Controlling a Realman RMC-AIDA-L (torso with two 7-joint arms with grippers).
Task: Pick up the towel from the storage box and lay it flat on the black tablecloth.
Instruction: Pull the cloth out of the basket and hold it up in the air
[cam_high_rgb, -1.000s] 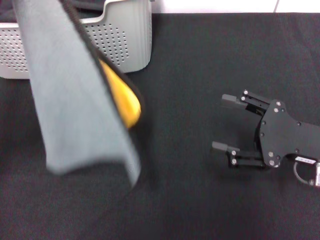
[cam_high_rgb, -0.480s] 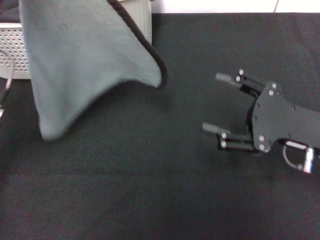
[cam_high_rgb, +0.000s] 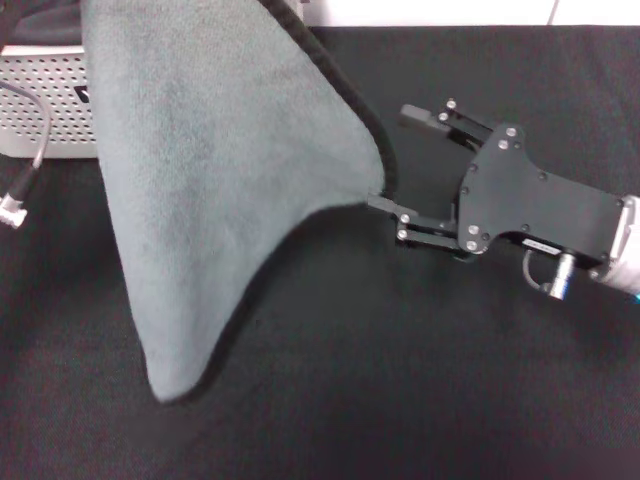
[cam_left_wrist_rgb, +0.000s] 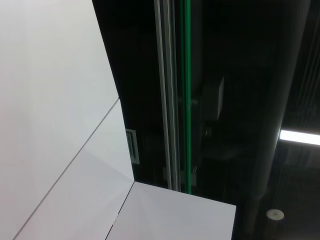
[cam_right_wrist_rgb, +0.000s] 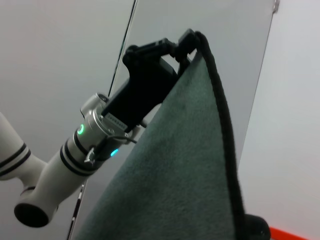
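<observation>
The grey-green towel (cam_high_rgb: 220, 170) with black edging hangs in the air over the black tablecloth (cam_high_rgb: 400, 390), its lowest corner near the cloth at the front left. In the right wrist view my left gripper (cam_right_wrist_rgb: 186, 41) is shut on the towel's (cam_right_wrist_rgb: 180, 165) top corner; it is above the head view's frame. My right gripper (cam_high_rgb: 392, 158) stands open at the towel's right-hand corner, its lower finger (cam_high_rgb: 400, 210) close to the black edging. The storage box (cam_high_rgb: 40, 110) sits at the back left, partly hidden behind the towel.
A grey cable with a metal plug (cam_high_rgb: 14, 205) hangs at the left edge in front of the box. A white wall runs behind the table. The left wrist view shows only wall and ceiling.
The towel has swung to the right and spread wider. My right gripper has moved up and left, from the table's right side to the towel's right-hand corner, still open.
</observation>
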